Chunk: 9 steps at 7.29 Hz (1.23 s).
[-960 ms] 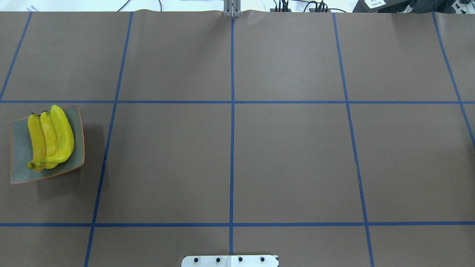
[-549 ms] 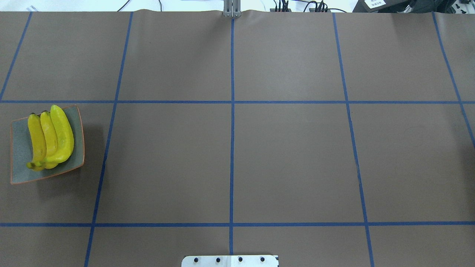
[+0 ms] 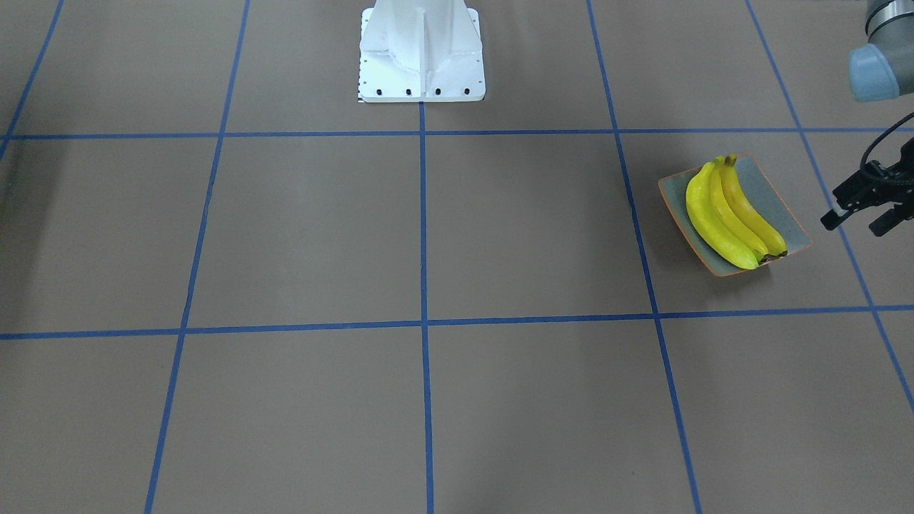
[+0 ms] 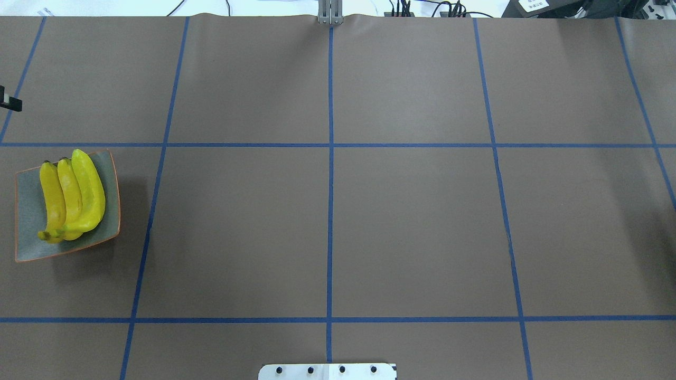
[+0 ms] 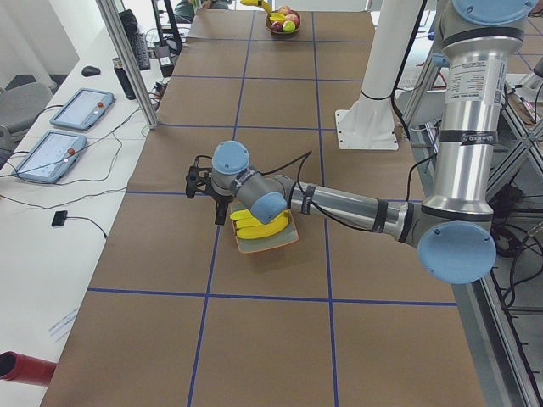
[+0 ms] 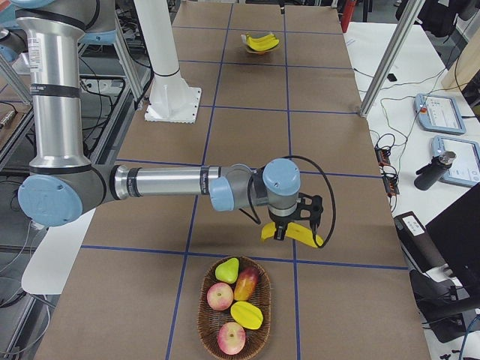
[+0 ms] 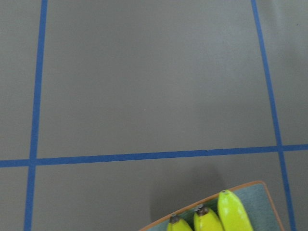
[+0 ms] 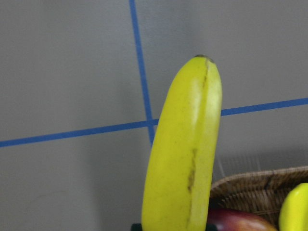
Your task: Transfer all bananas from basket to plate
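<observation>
Left end effector [image 3: 855, 223], spread, just edged into overhead view, plate [image 3: 772, 202] with three bananas [image 3: 725, 214] beside it; right end effector [image 6: 289, 234] pinches fourth banana [image 8: 185, 144], basket [image 6: 202, 301] just beside.

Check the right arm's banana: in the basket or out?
Out. The right pincer holds the banana over the table beside the basket; only rounder fruit lies inside.

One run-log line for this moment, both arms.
plate: three bananas on it | left hand: open, empty, near plate | right hand: fourth banana at it, near basket, grip unclear | status: unfinished
</observation>
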Motion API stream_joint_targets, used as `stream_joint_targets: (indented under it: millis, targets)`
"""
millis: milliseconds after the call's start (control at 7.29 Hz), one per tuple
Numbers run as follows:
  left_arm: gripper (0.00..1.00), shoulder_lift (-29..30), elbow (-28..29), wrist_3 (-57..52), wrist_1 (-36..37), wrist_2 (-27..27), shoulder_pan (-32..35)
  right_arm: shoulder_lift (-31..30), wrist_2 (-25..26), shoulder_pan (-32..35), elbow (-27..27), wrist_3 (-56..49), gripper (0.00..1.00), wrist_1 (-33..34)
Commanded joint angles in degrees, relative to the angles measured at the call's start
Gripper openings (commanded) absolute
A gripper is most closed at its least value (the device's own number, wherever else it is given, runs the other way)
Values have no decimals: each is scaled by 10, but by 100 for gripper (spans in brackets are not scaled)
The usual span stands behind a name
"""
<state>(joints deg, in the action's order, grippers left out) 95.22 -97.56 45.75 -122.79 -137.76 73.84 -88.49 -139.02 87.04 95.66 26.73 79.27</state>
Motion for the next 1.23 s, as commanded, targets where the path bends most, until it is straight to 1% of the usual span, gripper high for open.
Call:
stream_joint_targets:
  millis: [0,137,274,412,686,823,960,1098]
  targets:
    - [100,87,4,131,1,-1,-51,54,-6,-100,19,268,0,-129]
    - [100,120,4,185,0,1,-74,87,2,-147,24,406,0,-194]
    - [100,153,5,236,0,1,-90,125,3,-186,26,503,0,-238]
    - [100,184,5,266,1,0,-107,162,5,-230,29,554,0,-258]
    - [100,228,7,305,-7,0,-143,218,22,-312,25,562,0,-309]
    - [100,246,9,310,-8,0,-155,229,57,-352,23,562,0,-348]
    - [100,270,11,337,-10,0,-171,237,134,-402,24,566,0,-392]
    - [100,284,11,361,-25,1,-182,254,201,-442,22,596,0,-429]
